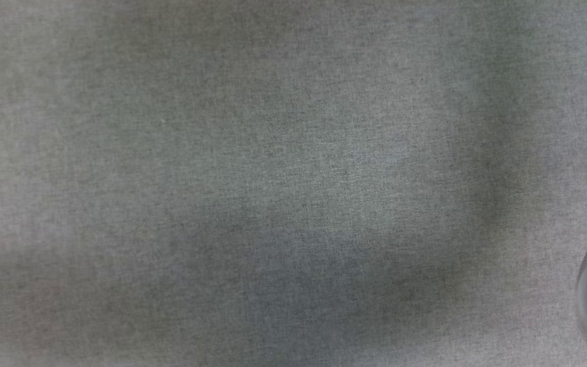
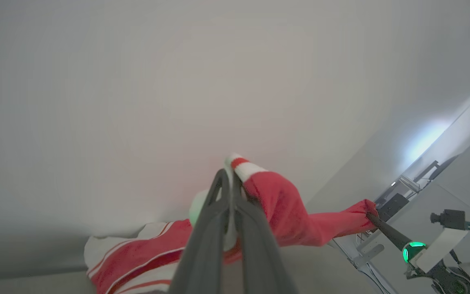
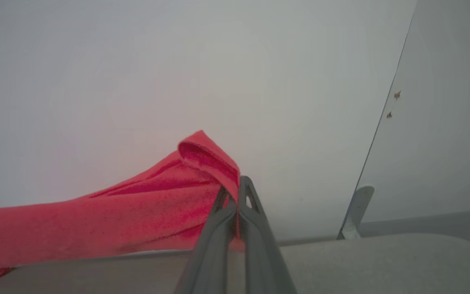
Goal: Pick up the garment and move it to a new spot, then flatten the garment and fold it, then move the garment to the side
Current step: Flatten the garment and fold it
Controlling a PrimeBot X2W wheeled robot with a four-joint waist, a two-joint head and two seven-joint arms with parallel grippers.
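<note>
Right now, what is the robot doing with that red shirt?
The robot has the red and white T-shirt pinched in both grippers. The left gripper is shut on a striped edge, and the right gripper is shut on a red fold. The cloth stretches between them, with the rest drooping toward the grey surface. It is not yet laid flat or folded.

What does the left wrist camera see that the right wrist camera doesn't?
Left wrist view: the T-shirt has a white striped part lying low, its red-and-white trim is pinched in the left gripper, and farther off the right gripper, with a green light, holds a red corner.
Right wrist view: a folded red edge close up, a metal bracket and brown specks on a wall panel.
Both: the red T-shirt held in a shut gripper, a pale wall and a grey surface.
</note>
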